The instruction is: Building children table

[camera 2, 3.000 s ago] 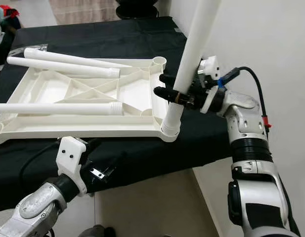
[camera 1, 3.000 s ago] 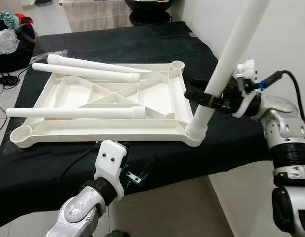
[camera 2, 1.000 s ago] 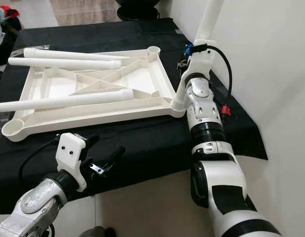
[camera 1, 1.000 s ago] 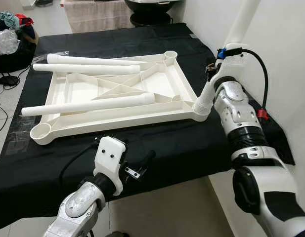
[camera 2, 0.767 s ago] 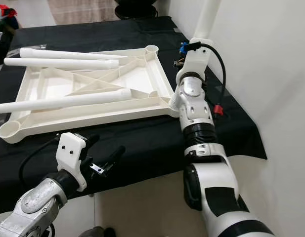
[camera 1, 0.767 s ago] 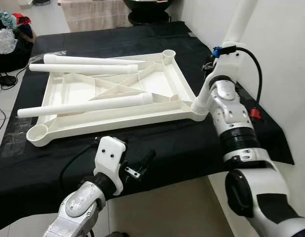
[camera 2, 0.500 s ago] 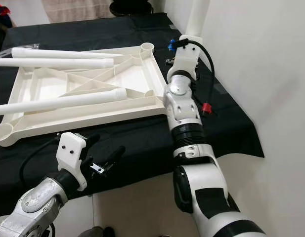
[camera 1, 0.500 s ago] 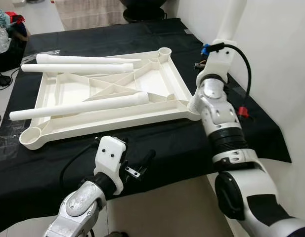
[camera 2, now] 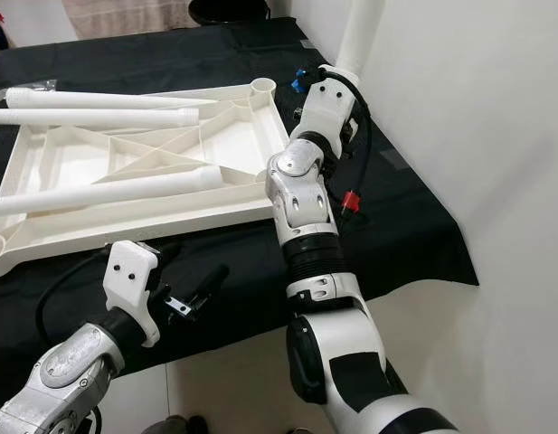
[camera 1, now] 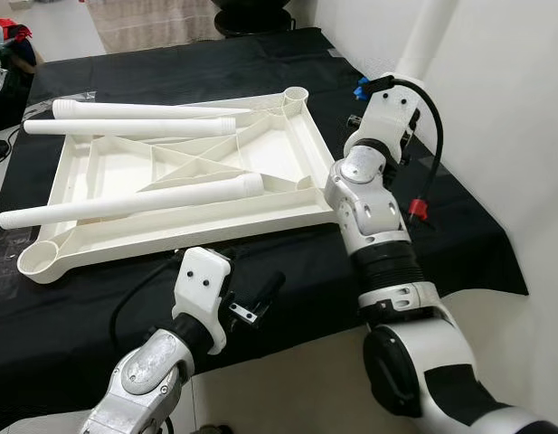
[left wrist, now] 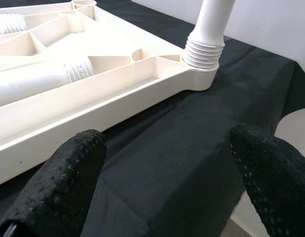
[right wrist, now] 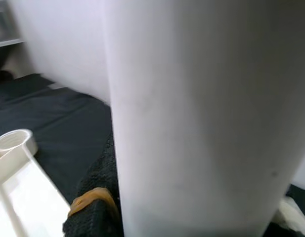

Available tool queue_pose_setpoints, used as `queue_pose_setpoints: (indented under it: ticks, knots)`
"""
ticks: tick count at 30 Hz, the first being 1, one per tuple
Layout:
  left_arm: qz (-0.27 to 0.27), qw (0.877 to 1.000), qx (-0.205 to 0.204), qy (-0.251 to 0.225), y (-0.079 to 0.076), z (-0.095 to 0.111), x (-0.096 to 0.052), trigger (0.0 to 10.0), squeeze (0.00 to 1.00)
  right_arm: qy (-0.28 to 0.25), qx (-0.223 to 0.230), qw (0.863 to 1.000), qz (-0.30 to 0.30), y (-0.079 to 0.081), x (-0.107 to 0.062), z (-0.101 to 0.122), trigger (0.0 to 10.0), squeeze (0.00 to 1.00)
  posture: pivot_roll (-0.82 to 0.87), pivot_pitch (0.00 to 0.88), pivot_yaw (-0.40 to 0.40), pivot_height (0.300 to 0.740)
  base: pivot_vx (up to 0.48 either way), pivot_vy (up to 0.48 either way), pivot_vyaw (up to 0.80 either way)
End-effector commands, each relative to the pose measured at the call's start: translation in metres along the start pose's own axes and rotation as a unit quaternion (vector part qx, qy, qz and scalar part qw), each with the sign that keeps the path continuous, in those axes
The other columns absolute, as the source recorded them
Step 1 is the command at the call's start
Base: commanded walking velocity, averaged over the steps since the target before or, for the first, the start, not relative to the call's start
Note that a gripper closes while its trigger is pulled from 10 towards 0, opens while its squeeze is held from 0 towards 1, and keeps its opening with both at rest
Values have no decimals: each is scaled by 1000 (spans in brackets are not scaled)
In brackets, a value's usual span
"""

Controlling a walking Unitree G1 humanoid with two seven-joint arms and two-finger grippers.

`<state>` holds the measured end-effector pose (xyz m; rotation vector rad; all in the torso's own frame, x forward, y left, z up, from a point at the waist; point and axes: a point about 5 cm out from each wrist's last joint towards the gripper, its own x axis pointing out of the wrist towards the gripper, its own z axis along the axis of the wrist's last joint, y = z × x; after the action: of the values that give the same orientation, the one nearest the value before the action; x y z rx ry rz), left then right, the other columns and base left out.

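The white tabletop (camera 1: 279, 154) lies upside down on the black-covered table (camera 1: 459, 244). One white leg (camera 1: 430, 32) stands upright at its near right corner, its threaded collar (left wrist: 202, 52) seated in the corner socket. My right gripper (camera 1: 398, 83) is shut around this leg, which looms close in the right wrist view (right wrist: 192, 123) beside a black finger (right wrist: 93, 212). My right forearm hides that corner in the eye views. One loose leg (camera 1: 134, 201) lies across the tabletop and two more (camera 1: 143, 110) lie at its far edge. My left gripper (left wrist: 162, 177) hangs open before the table's front edge.
Empty corner sockets show at the far right (camera 1: 297, 93) and near left (camera 1: 36, 259) of the tabletop. A white wall (camera 1: 514, 108) runs close along the right. The table's front edge (camera 1: 288, 330) is just beyond my left gripper. Floor clutter (camera 1: 7, 36) sits far left.
My right arm has swung round in front of the corner, still gripping the leg, which now stands straighter. The tabletop has turned on the cloth. The view has shifted. My left gripper has stayed put.
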<state>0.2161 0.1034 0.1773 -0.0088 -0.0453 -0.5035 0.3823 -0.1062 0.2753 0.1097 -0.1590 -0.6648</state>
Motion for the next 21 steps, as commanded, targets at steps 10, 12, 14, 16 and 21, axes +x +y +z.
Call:
queue_pose_setpoints:
  ticks: [10, 12, 14, 16, 21]
  knots:
    - [4, 1000, -1, 9, -1, -6, -1, 10000, 0, 34, -49, 998, -36, 2, -10, -22, 10000, 0, 121, 142, -38, 740, 0, 0, 0]
    - [4, 1000, -1, 8, -1, -6, -1, 10000, 0, 13, -38, 999, -23, 6, -12, -14, 10000, 0, 121, 142, -37, 740, 0, 0, 0]
    - [5, 1000, -1, 8, -1, -6, -1, 10000, 0, -1, -37, 999, -23, 7, -13, -10, 10000, 0, 121, 142, -37, 740, 0, 0, 0]
    - [5, 1000, -1, 9, -1, -7, -1, 10000, 0, -18, -27, 999, -15, 10, -13, -1, 10000, 0, 121, 142, -37, 740, 0, 0, 0]
    - [4, 1000, -1, 9, -1, -7, -1, 10000, 0, -41, -10, 999, -5, 12, -12, 14, 10000, 0, 118, 137, -40, 740, 0, 0, 0]
